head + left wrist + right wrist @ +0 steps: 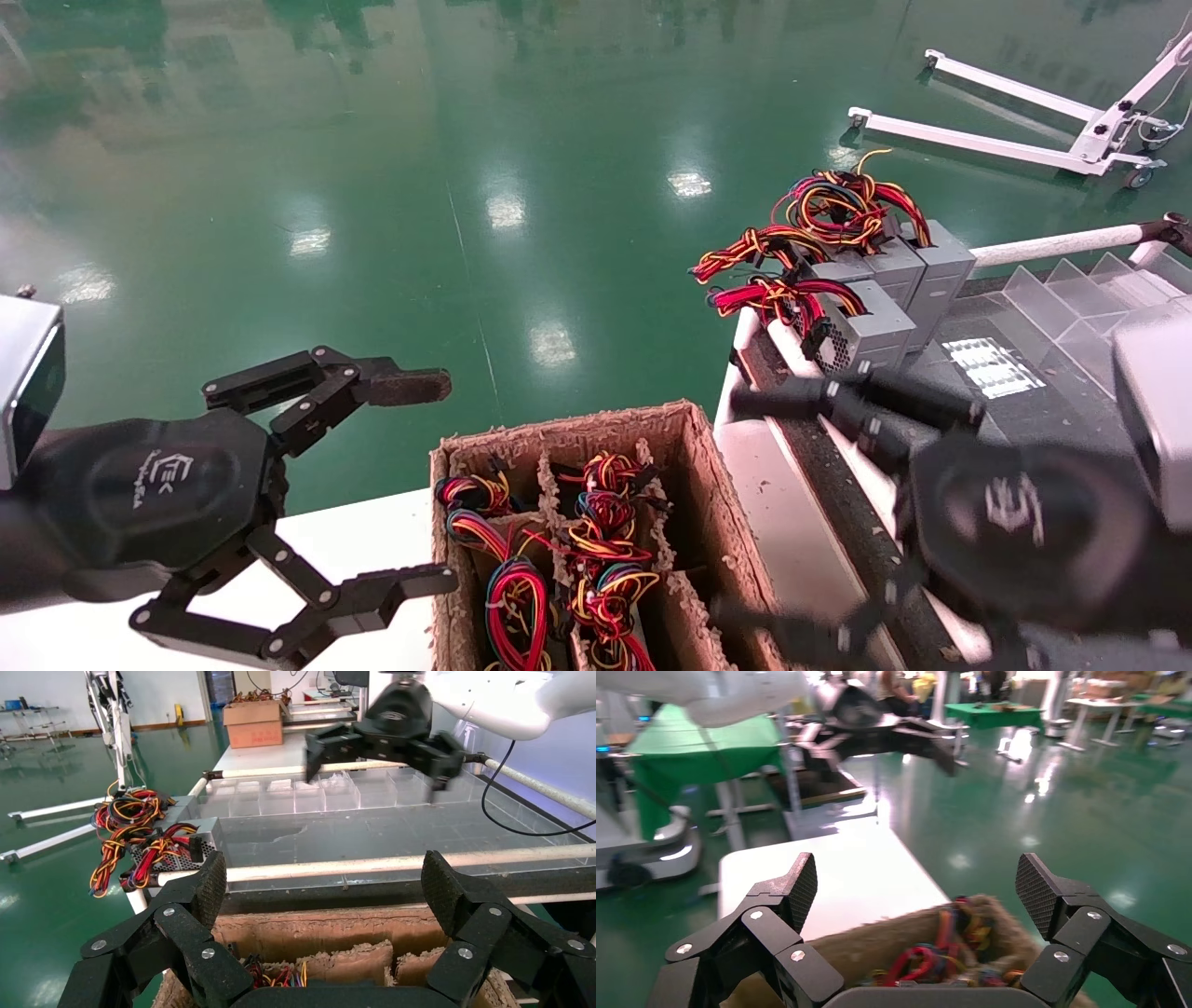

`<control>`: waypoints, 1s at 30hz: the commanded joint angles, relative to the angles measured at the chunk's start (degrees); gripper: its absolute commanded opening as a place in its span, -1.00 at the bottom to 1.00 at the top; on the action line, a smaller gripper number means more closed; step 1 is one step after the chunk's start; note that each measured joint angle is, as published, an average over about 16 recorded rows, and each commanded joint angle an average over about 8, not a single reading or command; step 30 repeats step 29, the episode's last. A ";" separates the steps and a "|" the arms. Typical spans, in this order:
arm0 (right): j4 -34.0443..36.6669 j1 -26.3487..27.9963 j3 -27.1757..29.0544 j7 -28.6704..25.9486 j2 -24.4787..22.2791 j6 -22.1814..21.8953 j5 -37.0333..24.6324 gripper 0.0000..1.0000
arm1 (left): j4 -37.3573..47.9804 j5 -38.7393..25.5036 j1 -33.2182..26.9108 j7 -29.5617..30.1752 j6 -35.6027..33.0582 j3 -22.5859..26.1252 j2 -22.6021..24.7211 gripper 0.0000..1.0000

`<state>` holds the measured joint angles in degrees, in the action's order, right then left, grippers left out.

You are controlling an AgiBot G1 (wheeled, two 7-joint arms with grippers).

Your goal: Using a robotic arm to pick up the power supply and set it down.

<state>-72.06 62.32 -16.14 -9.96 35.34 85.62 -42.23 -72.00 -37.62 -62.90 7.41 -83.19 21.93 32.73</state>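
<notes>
The power supply (871, 321) is a small grey box with a honeycomb vent face and mostly red wires. It lies at the near end of a row on the black bench, and it also shows in the left wrist view as the power supply (179, 852). My right gripper (736, 508), all black and blurred, hangs open and empty over the bench edge. It is nearer to me than the supply, and its upper finger reaches just short of the vent face. In its own view the right gripper (918, 885) frames the cardboard box. My left gripper (449, 482) is open and holds nothing beside that box.
A cardboard box (577, 431) with dividers holds several coloured wire bundles between the grippers. Three similar grey boxes (917, 261) under a wire tangle stand behind the supply. Clear dividers (1071, 298) and a white rail (1052, 247) line the bench. A white frame (1015, 140) lies on the green floor.
</notes>
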 commanded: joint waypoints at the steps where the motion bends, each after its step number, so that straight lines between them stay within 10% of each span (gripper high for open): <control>1: -2.18 -1.06 0.17 -0.88 -0.44 0.15 0.53 1.00 | 0.00 0.00 0.00 0.00 0.00 0.00 0.00 1.00; 30: -1.57 -0.83 0.15 -0.75 -0.35 0.11 0.44 1.00 | 0.01 0.01 0.01 0.00 0.01 0.00 -0.01 1.00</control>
